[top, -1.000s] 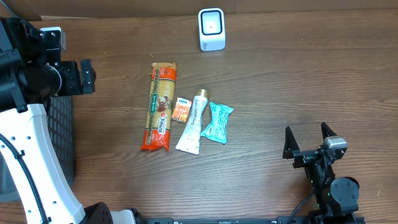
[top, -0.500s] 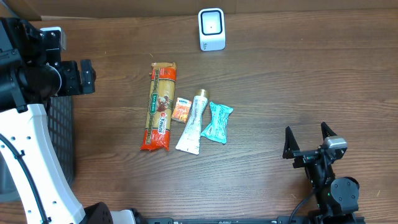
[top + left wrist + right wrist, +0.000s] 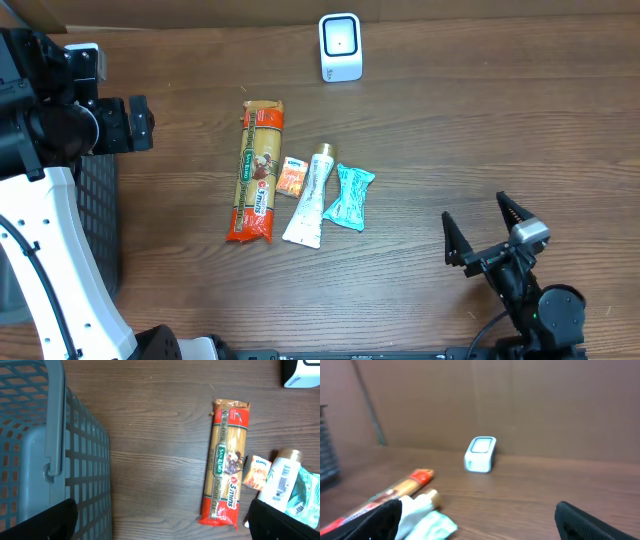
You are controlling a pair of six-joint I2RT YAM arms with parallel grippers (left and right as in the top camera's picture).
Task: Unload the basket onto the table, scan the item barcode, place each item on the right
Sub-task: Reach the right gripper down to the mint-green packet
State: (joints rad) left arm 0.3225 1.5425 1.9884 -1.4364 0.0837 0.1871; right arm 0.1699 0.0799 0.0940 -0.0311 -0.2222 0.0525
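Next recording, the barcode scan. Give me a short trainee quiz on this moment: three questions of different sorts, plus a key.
1. True or false: the right end effector is open and holds nothing.
2. What stands alone at the far edge of the table? A) scanner B) mug C) bottle
3. How many items lie grouped together, waiting to be scanned?
Key: 1 true. 2 A. 3 four: pasta packet, small orange box, white tube, teal packet.

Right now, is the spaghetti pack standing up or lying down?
Lying down: the spaghetti pack lies flat along the table, its label facing up.
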